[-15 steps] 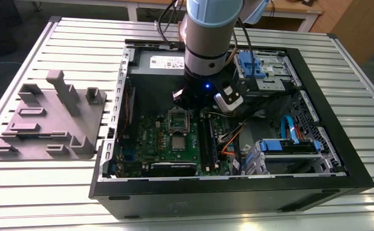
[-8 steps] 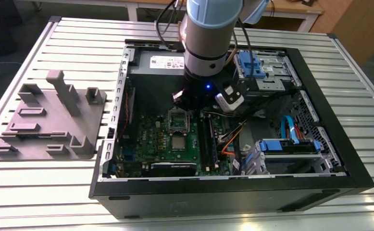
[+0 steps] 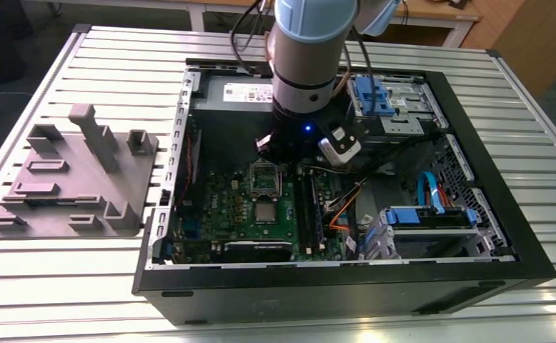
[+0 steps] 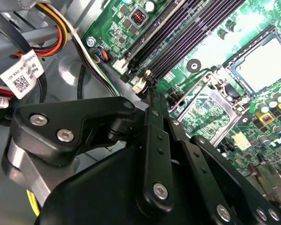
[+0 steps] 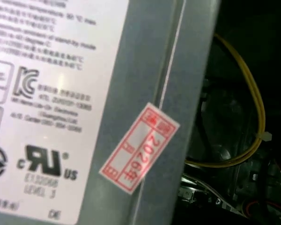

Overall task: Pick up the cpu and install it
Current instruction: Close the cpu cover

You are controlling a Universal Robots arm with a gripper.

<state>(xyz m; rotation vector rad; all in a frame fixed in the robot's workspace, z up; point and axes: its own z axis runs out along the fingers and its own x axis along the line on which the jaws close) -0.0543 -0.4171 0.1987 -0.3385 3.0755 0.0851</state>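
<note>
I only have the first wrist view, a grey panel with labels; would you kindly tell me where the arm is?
Observer: In the exterior view the arm reaches down into the open computer case, over the green board.
Operator: Thank you. Where is the cpu?
Observer: The cpu lies flat on that board, toward the exterior view's bottom from the arm.
Operator: And the pincer?
Observer: In the second wrist view the pincer hovers by the dark memory slots, apart from the cpu.
</note>
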